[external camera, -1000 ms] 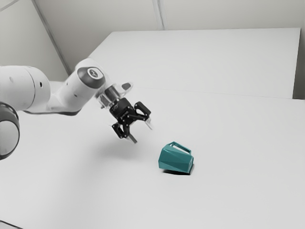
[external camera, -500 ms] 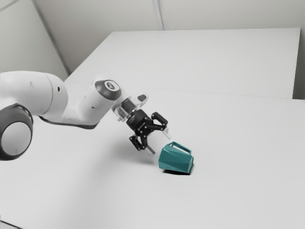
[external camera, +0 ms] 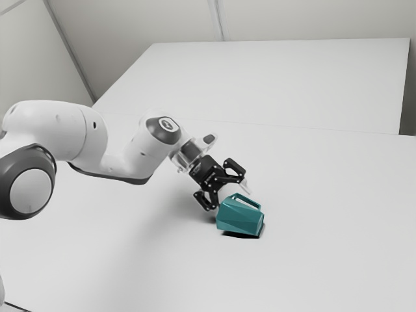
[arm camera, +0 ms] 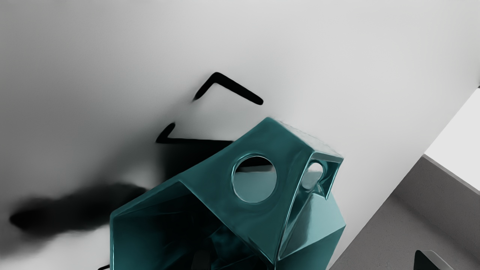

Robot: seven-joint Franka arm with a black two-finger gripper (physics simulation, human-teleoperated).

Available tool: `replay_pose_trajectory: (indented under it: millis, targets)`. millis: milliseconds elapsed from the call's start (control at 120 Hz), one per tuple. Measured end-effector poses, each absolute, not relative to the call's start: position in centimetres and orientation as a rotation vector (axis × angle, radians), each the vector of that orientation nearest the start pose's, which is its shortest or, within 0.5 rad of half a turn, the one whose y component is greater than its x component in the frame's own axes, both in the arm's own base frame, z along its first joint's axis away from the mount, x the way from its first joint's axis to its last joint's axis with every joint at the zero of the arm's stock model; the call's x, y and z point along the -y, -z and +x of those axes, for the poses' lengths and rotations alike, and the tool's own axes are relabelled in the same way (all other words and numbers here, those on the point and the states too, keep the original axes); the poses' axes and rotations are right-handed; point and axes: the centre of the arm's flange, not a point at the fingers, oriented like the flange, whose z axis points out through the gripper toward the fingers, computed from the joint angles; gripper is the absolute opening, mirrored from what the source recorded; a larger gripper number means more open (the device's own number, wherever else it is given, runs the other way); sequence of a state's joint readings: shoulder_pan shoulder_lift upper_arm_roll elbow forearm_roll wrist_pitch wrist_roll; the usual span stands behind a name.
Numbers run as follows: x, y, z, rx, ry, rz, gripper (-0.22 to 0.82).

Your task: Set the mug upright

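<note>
White tabletop (external camera: 325,260), arm (external camera: 140,156) bent and slanting down, gripper (external camera: 228,192) spread wide at the tipped teal mug (external camera: 239,218)

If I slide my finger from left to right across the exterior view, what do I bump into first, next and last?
White robot arm → black tool → teal mug, lying on its side.

Tbl (external camera: 338,260): wht/lt gry, smooth, runs under pincer (external camera: 233,200) & well past it. Teal mug (external camera: 239,220) on tbl, on its side, right by pincer tips, mouth twd pincer, handle (external camera: 247,201) on upper side. Blurry dk shadow (arm camera: 75,210) on tbl nr mug, pincer above tbl. Angular blk shapes (arm camera: 236,88) on tbl just beside mug, ahead of pincer.
</note>
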State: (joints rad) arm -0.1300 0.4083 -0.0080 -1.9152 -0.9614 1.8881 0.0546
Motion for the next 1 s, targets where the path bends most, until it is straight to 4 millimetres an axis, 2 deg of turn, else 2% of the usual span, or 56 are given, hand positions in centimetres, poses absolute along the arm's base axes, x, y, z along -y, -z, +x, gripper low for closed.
replay_pose_trajectory:
  millis: [50, 183, 275, 517, 733, 900, 1000]
  targets:
    - [14.3, -27.8, 58.2, -0.383, 0.519, 2.251, 0.5]
    - [14.3, -27.7, 58.3, -0.379, 0.505, 2.271, 0.17]
    - [14.2, -27.5, 58.4, -0.384, 0.499, 2.28, 0.03]
    - [15.2, -29.6, 59.6, -0.333, 0.443, 2.326, -0.13]
    - [16.7, -31.9, 59.6, -0.265, 0.415, 2.399, -0.16]
    - [16.9, -36.9, 59.1, -0.155, 0.3, 2.567, -0.17]
    - [16.2, -39.5, 58.9, -0.076, 0.202, 2.723, -0.18]
